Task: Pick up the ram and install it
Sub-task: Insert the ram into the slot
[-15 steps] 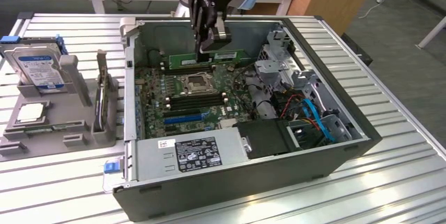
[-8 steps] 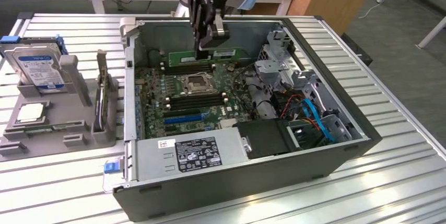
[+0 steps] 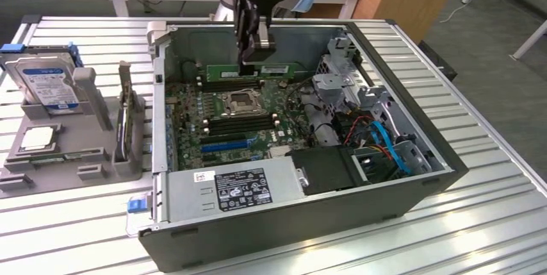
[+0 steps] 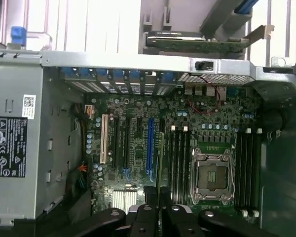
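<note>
Green ram (image 3: pixel 282 69) pinched in tool (image 3: pixel 251 63) — jaws narrow, gripping its middle — above motherboard (image 3: pixel 189 113) inside case (image 3: pixel 299 230).

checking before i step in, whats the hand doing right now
Hand: closed, holding the ram above the motherboard.

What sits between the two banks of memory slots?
The processor socket, clearest in the wrist view and also seen in the exterior view.
</note>
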`<state>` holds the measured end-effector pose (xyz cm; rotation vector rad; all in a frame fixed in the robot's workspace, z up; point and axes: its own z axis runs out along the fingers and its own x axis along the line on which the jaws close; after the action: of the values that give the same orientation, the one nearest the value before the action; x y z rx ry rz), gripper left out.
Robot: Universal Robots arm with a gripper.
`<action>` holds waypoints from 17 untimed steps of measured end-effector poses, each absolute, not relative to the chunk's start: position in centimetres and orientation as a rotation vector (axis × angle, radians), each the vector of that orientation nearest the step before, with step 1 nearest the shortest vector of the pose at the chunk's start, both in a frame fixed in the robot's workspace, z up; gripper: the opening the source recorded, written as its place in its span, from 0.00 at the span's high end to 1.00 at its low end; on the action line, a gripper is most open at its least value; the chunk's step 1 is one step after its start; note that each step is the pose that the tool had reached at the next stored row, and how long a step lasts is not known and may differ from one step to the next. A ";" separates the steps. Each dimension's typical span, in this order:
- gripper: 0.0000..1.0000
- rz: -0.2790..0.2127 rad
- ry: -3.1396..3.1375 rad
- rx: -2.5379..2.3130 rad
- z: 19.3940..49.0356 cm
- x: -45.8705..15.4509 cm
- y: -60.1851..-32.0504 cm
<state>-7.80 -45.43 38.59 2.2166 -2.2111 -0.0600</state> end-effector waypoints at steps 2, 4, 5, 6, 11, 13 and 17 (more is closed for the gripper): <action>0.87 -0.060 -2.212 2.216 38.3 -7.8 -45.4; 0.87 -0.060 -2.217 2.210 38.0 -7.6 -45.4; 0.87 -0.061 -2.220 2.207 37.8 -7.6 -45.3; 0.87 -0.061 -2.223 2.204 37.6 -7.5 -45.3; 0.87 -0.061 -2.229 2.198 36.7 -7.3 -45.2; 0.87 -0.061 -2.229 2.198 36.3 -7.3 -45.1; 0.87 -0.061 -2.229 2.198 35.6 -7.3 -44.2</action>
<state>-7.34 -44.25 35.58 2.1980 -2.2286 -0.0613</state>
